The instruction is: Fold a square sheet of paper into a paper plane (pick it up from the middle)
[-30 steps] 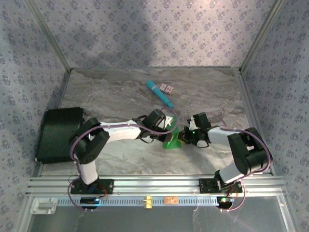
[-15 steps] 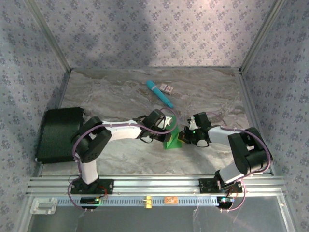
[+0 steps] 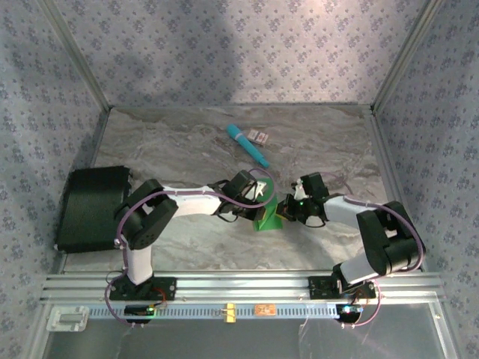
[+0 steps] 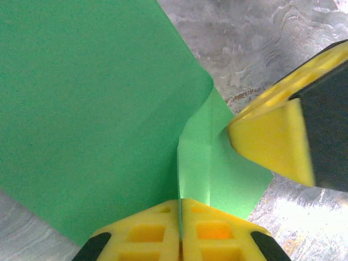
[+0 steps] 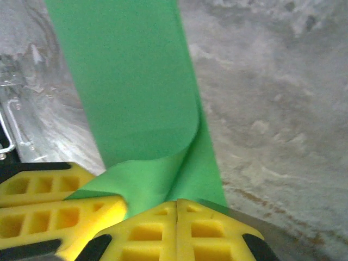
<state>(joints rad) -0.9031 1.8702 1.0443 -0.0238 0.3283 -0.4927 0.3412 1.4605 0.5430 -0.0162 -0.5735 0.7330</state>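
Observation:
The square sheet of paper (image 3: 267,218), bright green and partly folded, stands up off the marble table between the two grippers. My left gripper (image 3: 259,203) is shut on it from the left. In the left wrist view the paper (image 4: 92,109) rises in a crease into the closed left gripper (image 4: 180,205), with the right gripper's yellow finger (image 4: 272,144) touching the flap. My right gripper (image 3: 287,210) is shut empty against the sheet's right side. Seen from the right wrist, a curled layer of paper (image 5: 136,81) runs into the closed left gripper.
A teal stick (image 3: 248,145) and a small patterned box (image 3: 259,136) lie at the back of the table. A black case (image 3: 93,206) sits at the left edge. Patterned walls close in three sides; a metal rail (image 3: 239,284) runs along the front.
The left arm's elbow has crept slightly to the right. Both grippers and the green paper stay almost where they were, still pinched.

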